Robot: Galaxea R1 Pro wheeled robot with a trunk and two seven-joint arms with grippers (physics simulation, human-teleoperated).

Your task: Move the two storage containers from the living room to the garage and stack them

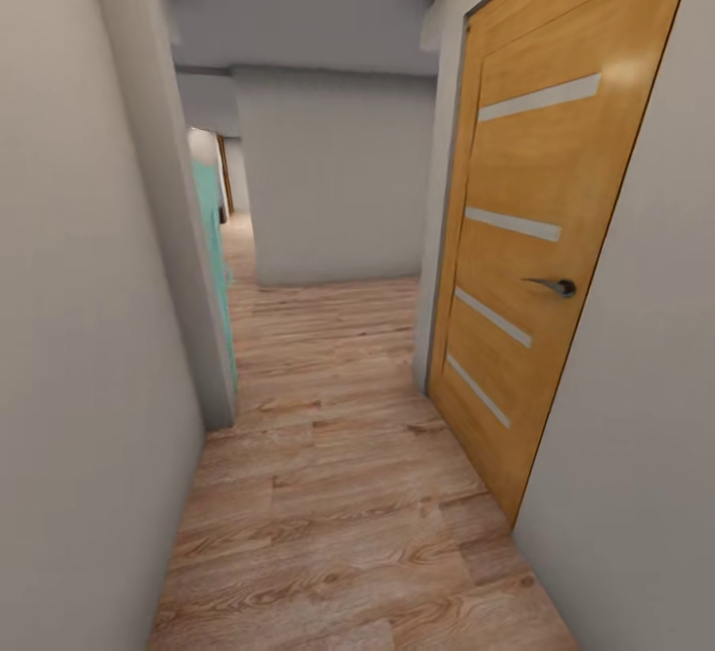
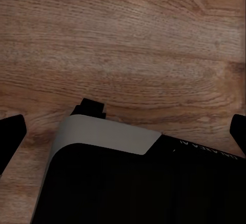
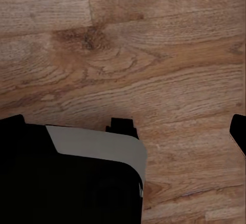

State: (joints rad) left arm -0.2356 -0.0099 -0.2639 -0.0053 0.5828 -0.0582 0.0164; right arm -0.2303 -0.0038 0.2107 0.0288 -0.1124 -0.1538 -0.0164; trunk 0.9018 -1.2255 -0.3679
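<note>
Pale-walled hallway with light wood plank flooring is stretching past an orange wooden door at right; both grippers are hanging apart, empty. Containers unseen, handling unjudgeable.

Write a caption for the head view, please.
Narrow hallway with wood plank floor, closed wooden door on the right, pale walls.

Head camera faces down a hallway; both wrist cameras look down close at its wood floor.
</note>
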